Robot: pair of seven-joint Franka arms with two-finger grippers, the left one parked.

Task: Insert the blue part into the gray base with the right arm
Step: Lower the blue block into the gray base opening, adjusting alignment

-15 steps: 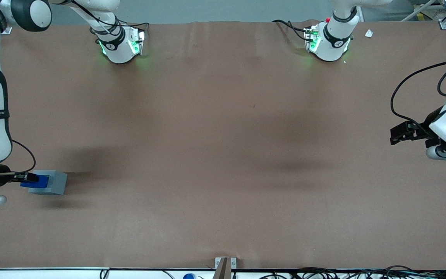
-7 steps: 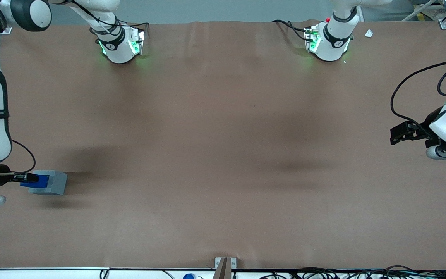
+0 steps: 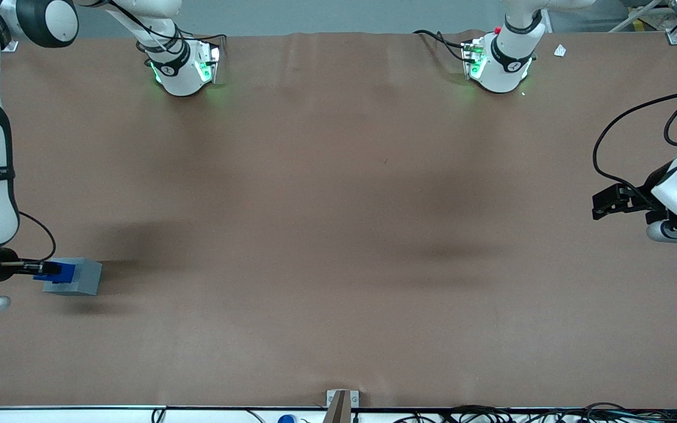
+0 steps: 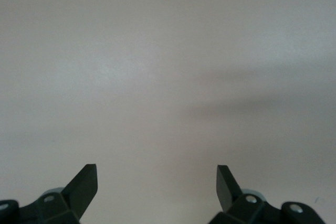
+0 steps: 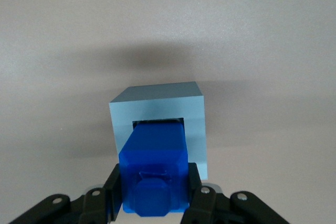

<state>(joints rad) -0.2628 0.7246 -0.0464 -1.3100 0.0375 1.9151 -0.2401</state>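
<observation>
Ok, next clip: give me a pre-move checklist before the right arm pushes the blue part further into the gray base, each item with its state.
1. Claw shut on blue part, a finger on each side: ok.
2. Part's leading end lined up with the gray base socket, already entering it: ok.
3. Part fully seated: not ok, most of it protrudes.
4. Base resting flat on the table: ok.
5. Part square to the socket walls: cannot tell.
6. Nothing else beside the base: ok.
</observation>
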